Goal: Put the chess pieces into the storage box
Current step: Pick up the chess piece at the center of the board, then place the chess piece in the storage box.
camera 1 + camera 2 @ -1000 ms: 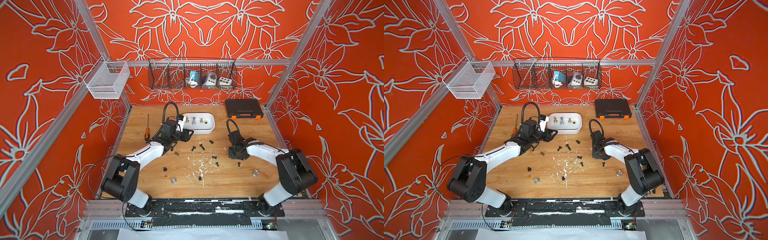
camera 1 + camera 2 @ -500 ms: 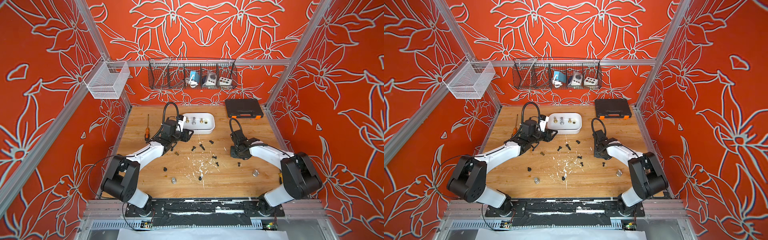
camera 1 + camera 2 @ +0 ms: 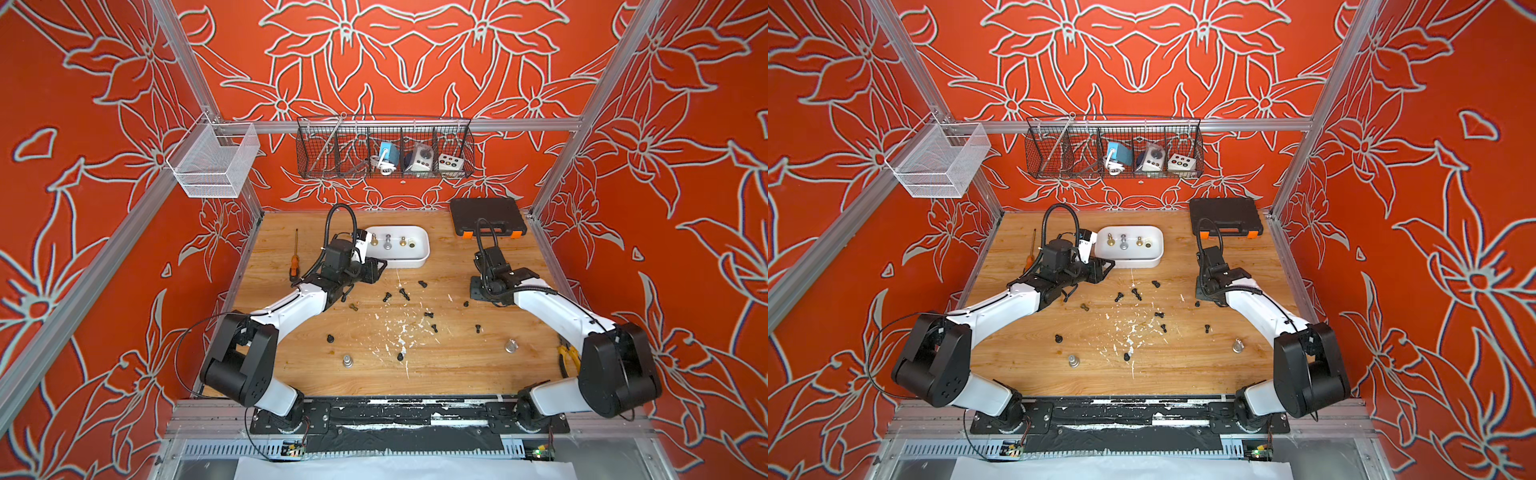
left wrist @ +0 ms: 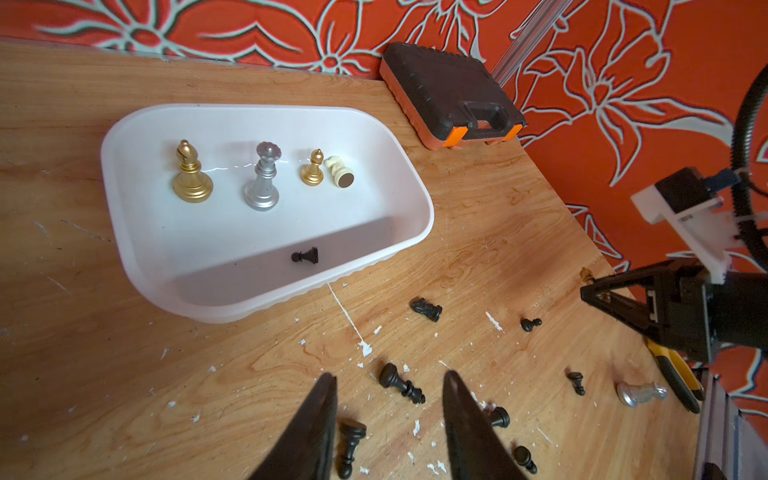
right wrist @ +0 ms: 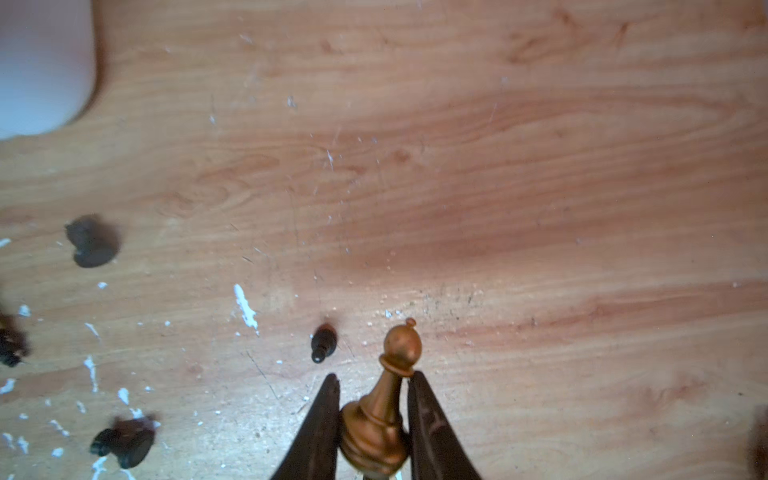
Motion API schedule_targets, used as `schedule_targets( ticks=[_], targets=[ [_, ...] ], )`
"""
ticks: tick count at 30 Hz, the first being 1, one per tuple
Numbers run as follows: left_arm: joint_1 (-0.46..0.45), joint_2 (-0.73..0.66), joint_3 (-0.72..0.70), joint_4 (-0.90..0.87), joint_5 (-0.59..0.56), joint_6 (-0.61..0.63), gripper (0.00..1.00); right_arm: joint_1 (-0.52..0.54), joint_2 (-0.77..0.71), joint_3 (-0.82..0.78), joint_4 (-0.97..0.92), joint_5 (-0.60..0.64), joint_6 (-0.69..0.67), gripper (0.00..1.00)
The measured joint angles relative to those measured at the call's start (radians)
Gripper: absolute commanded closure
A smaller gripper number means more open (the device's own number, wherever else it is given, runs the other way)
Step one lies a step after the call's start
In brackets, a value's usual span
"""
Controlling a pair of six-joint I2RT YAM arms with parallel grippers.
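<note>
Glossy white plastic storage box (image 4: 415, 232); scuffed wood-grain table (image 4: 478, 216).

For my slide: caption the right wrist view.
Right gripper clamps a gold piece; small black pieces lie on the table nearby.

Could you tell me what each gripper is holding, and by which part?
The right gripper holds a brass-gold chess piece by its base and lower stem; the left gripper holds nothing, its jaws apart.

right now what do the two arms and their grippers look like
Both arms match: white tubular links on the left arm and right arm, bulky black joint housings, and a ribbed black hose looping over each wrist. The left gripper and right gripper are black, with dark, flat fingers tapering to points.
</note>
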Motion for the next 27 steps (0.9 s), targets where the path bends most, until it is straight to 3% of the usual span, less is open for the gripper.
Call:
schedule_targets(
  ticks=[6, 16, 27],
  targets=[
    [0.000, -0.020, -0.001, -0.001, -0.003, 0.001, 0.57, 0.000, 0.038, 0.106, 0.025, -0.013, -0.050, 0.73],
    [0.000, -0.072, -0.033, -0.018, -0.023, 0.016, 0.57, 0.013, 0.237, 0.309, 0.074, -0.100, -0.097, 0.73],
    [0.000, -0.082, -0.040, -0.030, -0.035, 0.018, 0.57, 0.107, 0.455, 0.594, 0.084, -0.171, -0.133, 0.73]
  ],
)
